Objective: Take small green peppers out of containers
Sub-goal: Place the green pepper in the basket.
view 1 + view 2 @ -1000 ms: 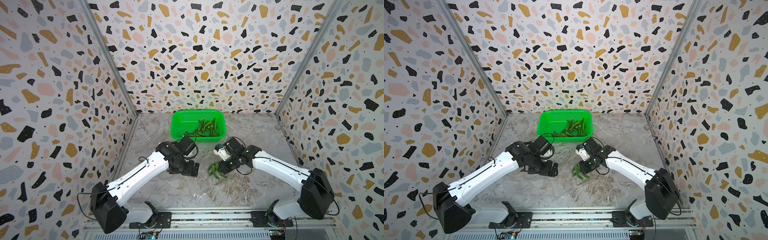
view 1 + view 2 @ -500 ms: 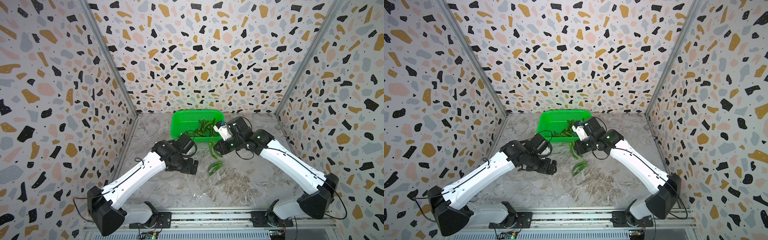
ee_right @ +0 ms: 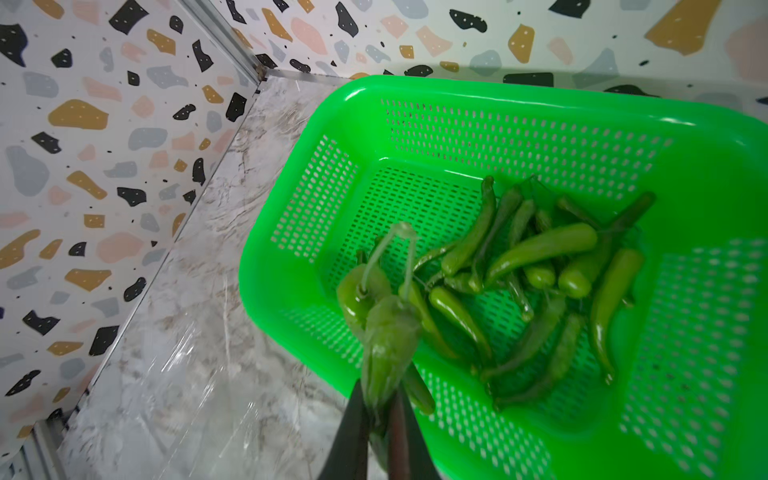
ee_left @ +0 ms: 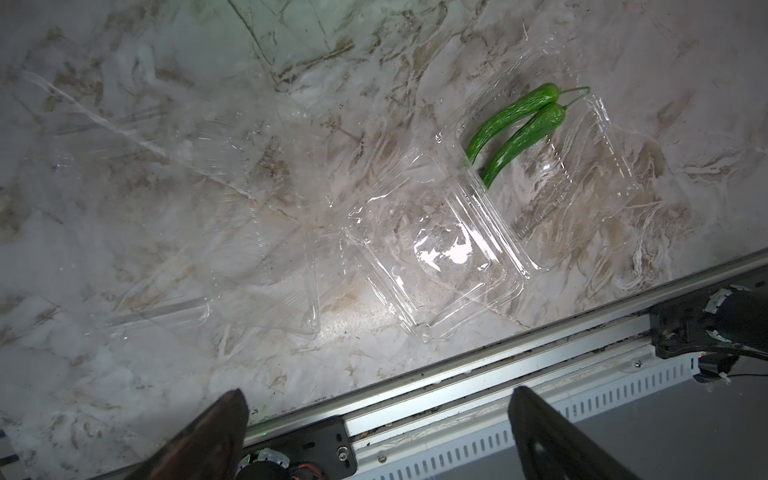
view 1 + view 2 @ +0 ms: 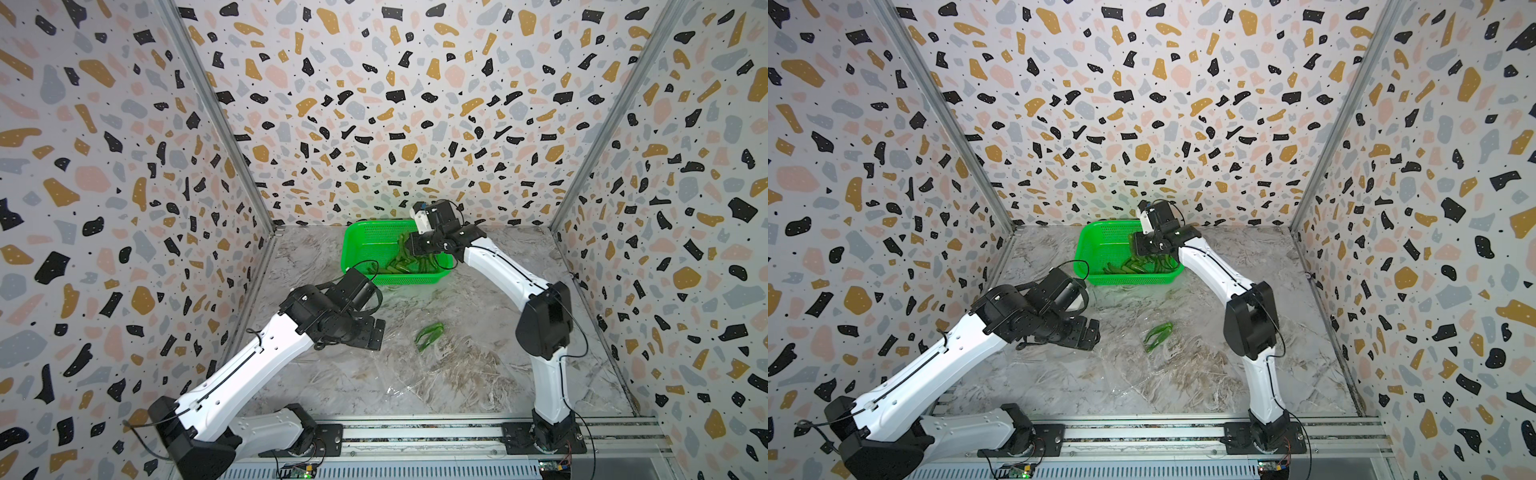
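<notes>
**ITEM 1 – small green peppers** [image 3: 540, 249]: glossy, thin stems, three lots.
- (a) Loose heap in the green basket [image 3: 498, 89], approx. 12 pcs; they overlap, so the count may be off by a few.
- (b) 2 pcs in the right claw [image 3: 380, 395], stems pointing away from it, held above the basket by its rim.
- (c) 2 pcs [image 4: 515, 129] side by side and touching, lying in one half of an open pack at mid-counter. Seen in both top views [image 5: 429, 334] [image 5: 1158, 334].

**ITEM 2 – clear packs**: crinkly thin plastic, mostly glare, 2 made out.
- No. 1 [image 4: 457, 257]: hinged, lying open, both halves flat on the counter [image 5: 478, 374] between its middle and front edge. Holds lot (c).
- No. 2 [image 4: 249, 257]: just beside no. 1, toward the counter's left edge.

**ITEM 3 – green basket** [image 5: 353, 232] [image 5: 1088, 237]: 1 pc, perforated plastic, at the counter's far edge, approx. midway along.

**ITEM 4 – claws**: 2.
- Right claw [image 5: 415, 245]: fingers nearly together, pinching lot (b).
- Left claw [image 4: 378, 397]: fingers spread wide with nothing between them, over the counter left of lot (c) and apart from it [image 5: 372, 334].
</notes>
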Motion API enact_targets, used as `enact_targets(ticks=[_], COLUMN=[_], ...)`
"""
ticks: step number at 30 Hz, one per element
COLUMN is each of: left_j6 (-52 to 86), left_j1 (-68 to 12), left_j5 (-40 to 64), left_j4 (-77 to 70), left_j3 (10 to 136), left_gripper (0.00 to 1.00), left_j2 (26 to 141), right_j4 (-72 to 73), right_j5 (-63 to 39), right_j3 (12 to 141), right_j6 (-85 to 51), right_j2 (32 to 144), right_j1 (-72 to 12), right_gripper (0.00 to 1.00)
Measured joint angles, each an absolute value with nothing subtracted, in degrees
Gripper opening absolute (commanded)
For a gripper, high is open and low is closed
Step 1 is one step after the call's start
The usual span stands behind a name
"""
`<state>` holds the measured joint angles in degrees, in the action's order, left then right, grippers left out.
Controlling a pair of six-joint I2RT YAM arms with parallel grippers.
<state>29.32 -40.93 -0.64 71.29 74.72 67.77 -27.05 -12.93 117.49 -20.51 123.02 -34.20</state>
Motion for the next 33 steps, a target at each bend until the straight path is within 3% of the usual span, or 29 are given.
enact_targets(ticks=[3,4,5,6,8,14,21,28,33], left_j6=[29.4,29.4,29.5,29.6,29.7,30.6,31.1,31.1,31.1], left_j1=[-40.9,-40.9,-40.9,-40.9,-40.9,-40.9,-40.9,-40.9,-40.9], left_j5=[-1.0,-1.0,-1.0,-1.0,-1.1,-1.4,-0.7,0.9,1.5], left_j4=[72.3,72.5,72.7,73.0,73.6,75.0,74.3,71.3,70.0], left_j3=[74.7,74.7,74.7,74.7,74.7,74.7,74.7,74.7,74.6], left_gripper=[0.99,0.99,0.99,0.99,0.99,0.99,0.99,0.99,0.99], left_j2=[67.1,66.8,66.5,66.2,65.5,63.3,63.5,66.3,67.0], right_j4=[-26.5,-26.6,-27.1,-27.9,-29.6,-33.6,-42.5,-46.8,-45.5], right_j5=[-12.6,-12.4,-12.3,-12.4,-12.8,-14.4,-16.2,-16.9,-17.3], right_j3=[126.3,129.1,132.3,135.4,139.7,138.4,130.7,102.1,77.8], right_j6=[-20.7,-20.7,-20.9,-20.8,-21.3,-21.6,-20.0,-22.6,-29.1], right_j2=[132.3,135.1,138.3,141.2,145.1,142.9,122.0,93.8,85.5], right_j1=[-34.2,-34.2,-34.2,-33.9,-33.6,-30.0,-26.8,-35.0,-39.6], right_gripper=[0.22,0.34,0.52,0.61,0.66,0.69,0.69,0.7,0.7])
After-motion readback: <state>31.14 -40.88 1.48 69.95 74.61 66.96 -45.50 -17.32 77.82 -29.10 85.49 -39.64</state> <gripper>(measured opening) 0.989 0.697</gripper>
